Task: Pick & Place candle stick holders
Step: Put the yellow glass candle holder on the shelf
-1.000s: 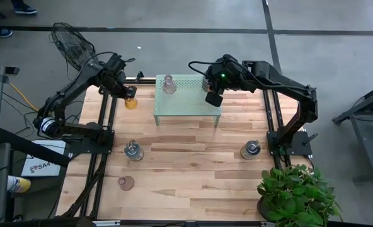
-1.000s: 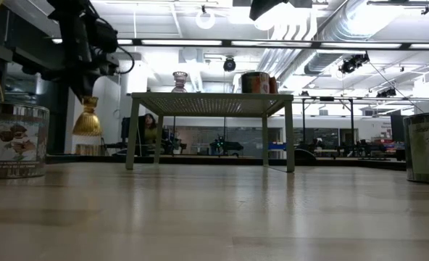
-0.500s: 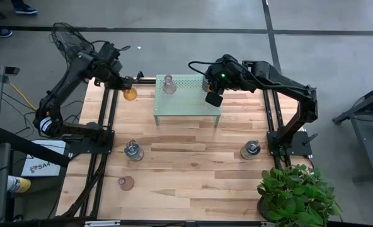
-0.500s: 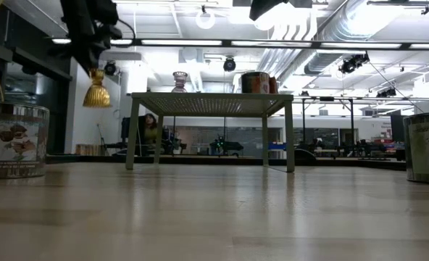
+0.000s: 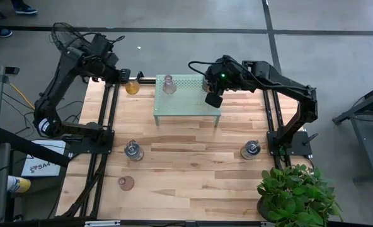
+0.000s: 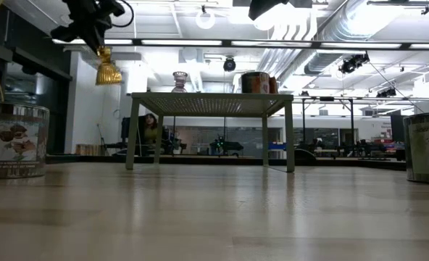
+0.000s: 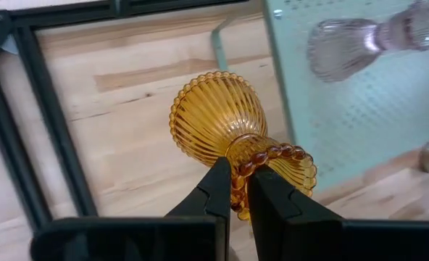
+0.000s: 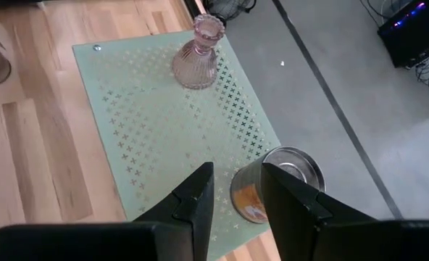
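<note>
An amber-orange glass candle stick holder [image 5: 132,87] hangs in the air left of the pale green perforated stand [image 5: 186,104], higher than the stand's top in the low view [image 6: 107,71]. My left gripper [image 7: 238,194] is shut on it. A pinkish glass holder [image 8: 198,54] and a silvery metal cup holder [image 8: 280,177] stand on the stand's top. My right gripper [image 8: 236,194] hovers open well above the stand, over the metal cup, touching nothing. My left gripper pinches the amber holder's beaded rim [image 7: 252,161] between its two fingertips. The fingers [image 7: 216,187] slant down from above. The holder hangs below them, lifted clear of the table, with its ribbed bell-shaped end [image 7: 216,119] lowest.
Two silvery metal holders [image 5: 133,151] [image 5: 250,150] and a pinkish one [image 5: 126,183] stand on the wooden table in front of the stand. A potted plant [image 5: 297,195] sits at the near right corner. Black frame rails [image 5: 104,126] run along both sides.
My left gripper has gone up with the amber holder, staying shut on it. The holder hung at about the height of the stand's legs before and now hangs above the level of the stand's top, a little closer to the stand.
</note>
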Controlling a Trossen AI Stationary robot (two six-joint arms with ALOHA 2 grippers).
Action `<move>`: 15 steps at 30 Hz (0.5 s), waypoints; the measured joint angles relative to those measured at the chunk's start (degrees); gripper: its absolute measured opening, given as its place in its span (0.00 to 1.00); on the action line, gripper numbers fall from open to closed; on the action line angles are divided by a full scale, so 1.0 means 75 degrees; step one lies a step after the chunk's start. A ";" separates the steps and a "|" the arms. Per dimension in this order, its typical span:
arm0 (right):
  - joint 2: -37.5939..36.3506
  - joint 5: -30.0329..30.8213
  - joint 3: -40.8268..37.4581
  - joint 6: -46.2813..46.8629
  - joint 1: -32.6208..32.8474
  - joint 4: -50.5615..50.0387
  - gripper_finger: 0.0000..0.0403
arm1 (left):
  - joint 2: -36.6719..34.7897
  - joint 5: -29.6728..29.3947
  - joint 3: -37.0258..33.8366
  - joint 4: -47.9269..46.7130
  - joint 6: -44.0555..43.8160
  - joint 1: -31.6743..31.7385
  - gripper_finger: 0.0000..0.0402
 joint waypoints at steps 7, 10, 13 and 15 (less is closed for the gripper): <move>0.0000 0.0211 0.0000 0.0242 -0.0001 0.0000 0.27 | 0.0000 0.0180 0.0130 0.0136 -0.0398 -0.0389 0.05; 0.0003 0.0428 0.0000 0.0467 -0.0001 0.0003 0.27 | 0.0006 0.0194 0.0130 0.0348 -0.0637 -0.0796 0.05; 0.0001 0.0371 0.0000 0.0530 -0.0049 0.0045 0.27 | 0.0106 0.0150 0.0133 0.0497 -0.0938 -0.1279 0.05; 0.0003 0.0290 0.0000 0.0530 -0.0059 0.0063 0.27 | 0.0222 0.0054 0.0133 0.0602 -0.1101 -0.1568 0.05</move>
